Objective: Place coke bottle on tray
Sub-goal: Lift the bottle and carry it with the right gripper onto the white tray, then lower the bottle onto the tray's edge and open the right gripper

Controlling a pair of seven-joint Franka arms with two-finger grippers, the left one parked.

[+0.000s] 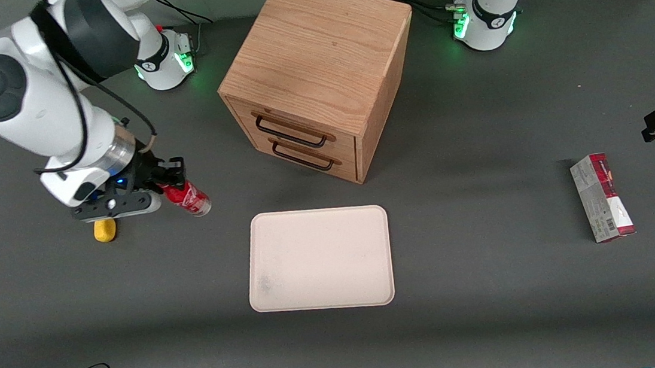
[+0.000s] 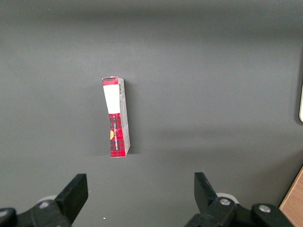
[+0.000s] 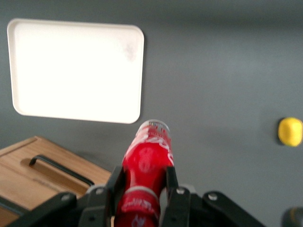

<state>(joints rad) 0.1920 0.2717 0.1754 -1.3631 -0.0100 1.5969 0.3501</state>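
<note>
My right gripper (image 1: pixel 166 184) is shut on the coke bottle (image 1: pixel 188 198), a small red bottle with white lettering, and holds it tilted above the table toward the working arm's end. In the right wrist view the black fingers (image 3: pixel 116 182) clamp the bottle (image 3: pixel 147 156) at its upper part, its clear base pointing away from the gripper. The cream tray (image 1: pixel 320 260) lies flat and bare on the table in front of the wooden cabinet, apart from the bottle. It also shows in the right wrist view (image 3: pixel 75 71).
A wooden drawer cabinet (image 1: pixel 317 74) with two black handles stands farther from the front camera than the tray. A small yellow object (image 1: pixel 105 230) lies well to the side of the gripper. A red-and-grey carton (image 1: pixel 602 198) lies toward the parked arm's end.
</note>
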